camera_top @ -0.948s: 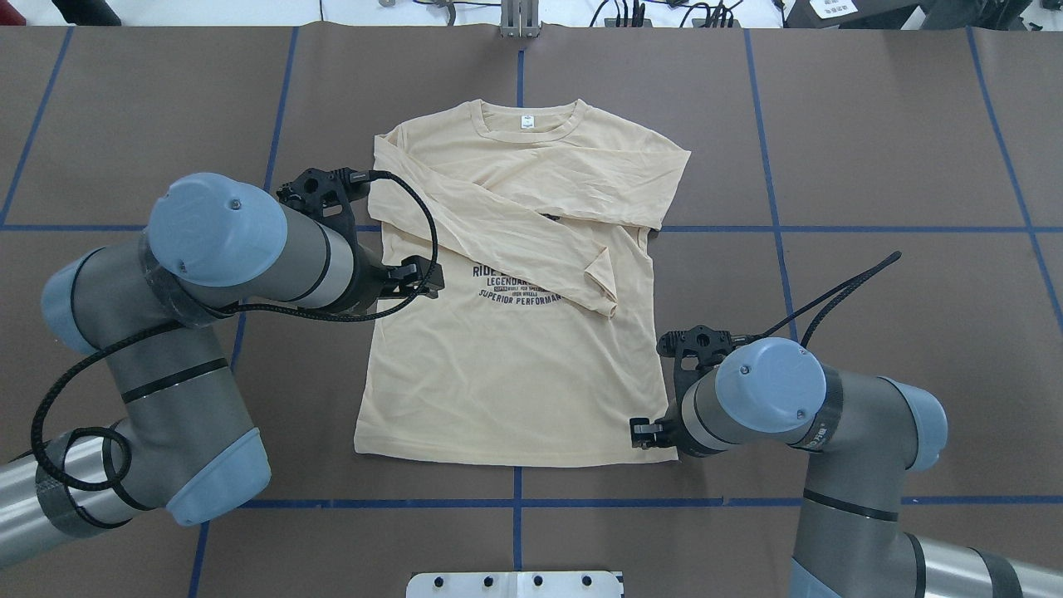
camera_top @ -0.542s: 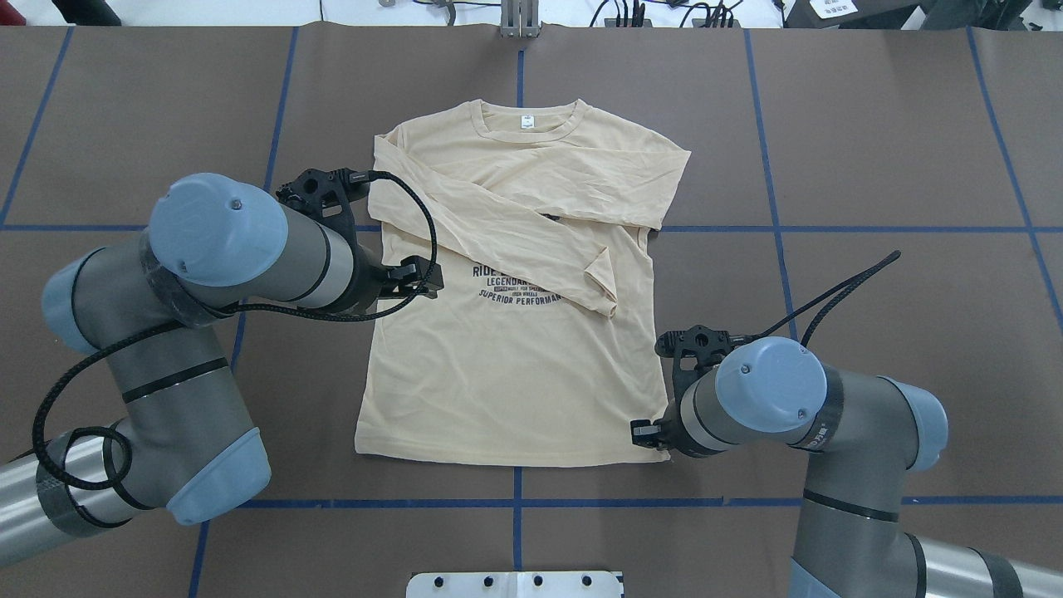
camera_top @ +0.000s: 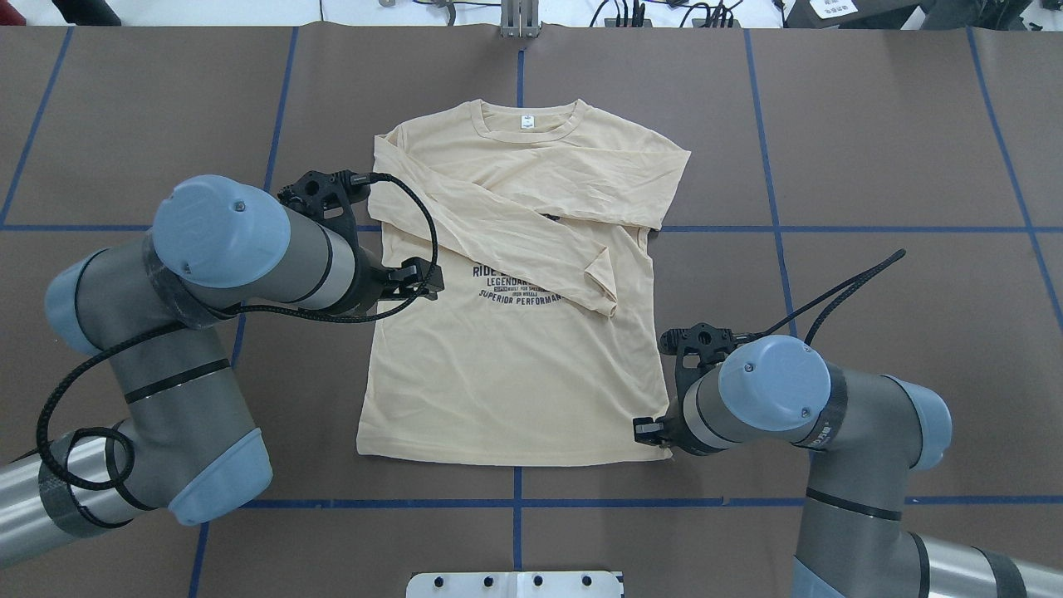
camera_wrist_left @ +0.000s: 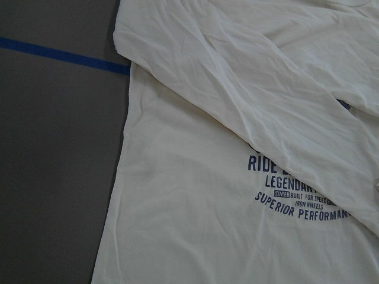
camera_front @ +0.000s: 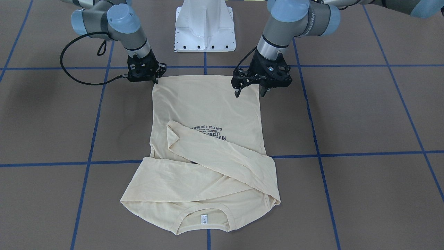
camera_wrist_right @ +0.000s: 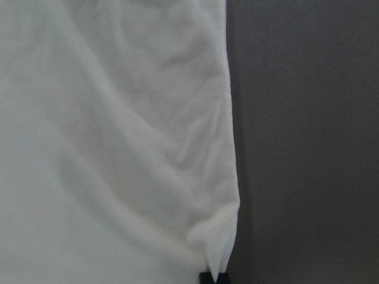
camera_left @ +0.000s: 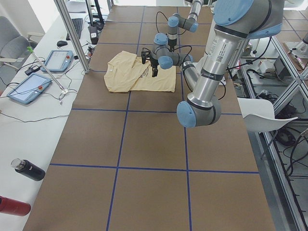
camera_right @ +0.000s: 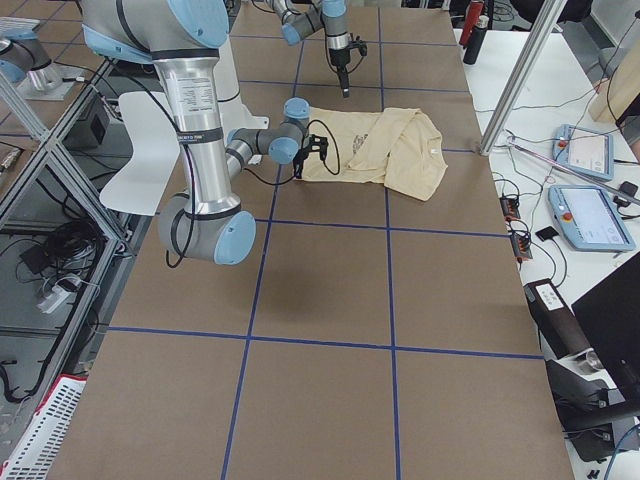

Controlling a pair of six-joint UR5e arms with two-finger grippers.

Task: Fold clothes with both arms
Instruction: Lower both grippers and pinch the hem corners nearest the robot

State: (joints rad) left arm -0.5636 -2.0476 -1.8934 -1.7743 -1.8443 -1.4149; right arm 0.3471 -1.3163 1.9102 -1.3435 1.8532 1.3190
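Closest to me, the T-shirt (camera_front: 208,107) lies flat, print side up, on the brown surface (camera_front: 364,121), with its collar (camera_front: 204,208) and small white neck label (camera_front: 204,219) at the near end. Both long sleeves are folded in over the chest. One runs straight across just behind the collar. The other sleeve (camera_front: 222,156) lies on top of it at a slant, from the shoulder on the robot's left to a cuff on the opposite side. It covers part of the navy print (camera_front: 208,132). Blue tape lines (camera_front: 347,153) cross the surface, and one passes under the shirt at about chest level.

Beyond the print, the body of the shirt stretches smooth to the hem at the far end. The left arm (camera_front: 295,17) reaches down there, and its jaws hang released, spread wide, a little above the shirt's side edge and clear of the cloth. At the other hem corner the right arm (camera_front: 121,21) is low on the surface. Its jaws are clenched on the very tip of that corner, where the fabric puckers. A black cable (camera_front: 69,69) loops out beside that arm.

Farthest back, between the two arms, stands the white pedestal (camera_front: 205,26).
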